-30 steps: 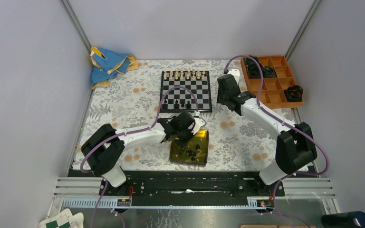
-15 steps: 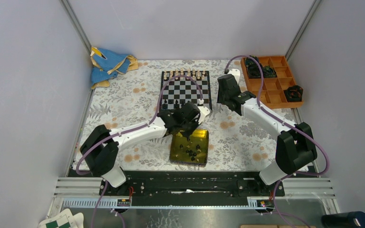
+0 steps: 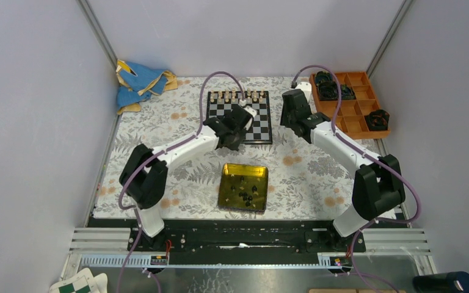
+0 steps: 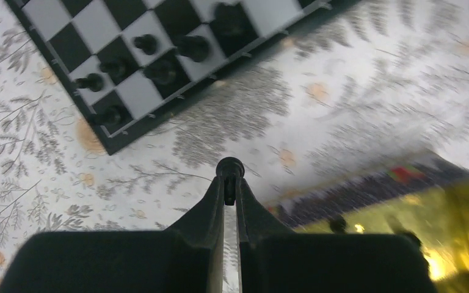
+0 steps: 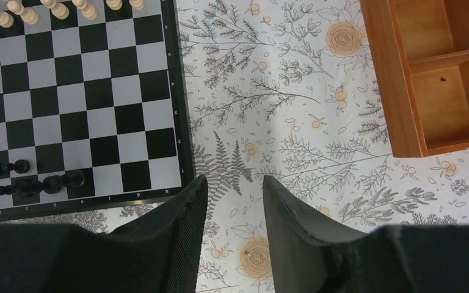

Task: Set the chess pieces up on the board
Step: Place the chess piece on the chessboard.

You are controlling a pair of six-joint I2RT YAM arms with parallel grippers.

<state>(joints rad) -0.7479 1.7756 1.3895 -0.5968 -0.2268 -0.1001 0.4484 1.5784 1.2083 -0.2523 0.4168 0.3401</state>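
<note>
- Left gripper (image 4: 230, 188) is pinching one tiny black chess piece (image 4: 229, 166) at its tips. The fingers are nearly shut, with only a thin slit between them.
- In the left wrist view the held piece is showing against the floral cloth (image 4: 354, 91), at frame centre, just below the board's edge.
- The board (image 3: 261, 125) is lying at upper centre of the top view, and the left arm's wrist is covering its lower left part.
- Black pieces (image 5: 43, 182) are sitting on the two rows along the board's lower edge, at lower left of the right wrist view.
- Cream pieces (image 5: 12, 12) are lining the opposite edge, at upper left.
- Loose black pieces (image 3: 244, 195) are lying in the yellow tin (image 3: 253, 173), at lower centre, apart from the board.
- Right gripper (image 5: 235, 189) is hovering with its fingers partly open and nothing between them. It is over the cloth just beside the board's lower right corner.
- Orange tray (image 3: 354, 125) is sitting at upper right of the top view, with dark lumps (image 3: 327, 85) in some compartments.
</note>
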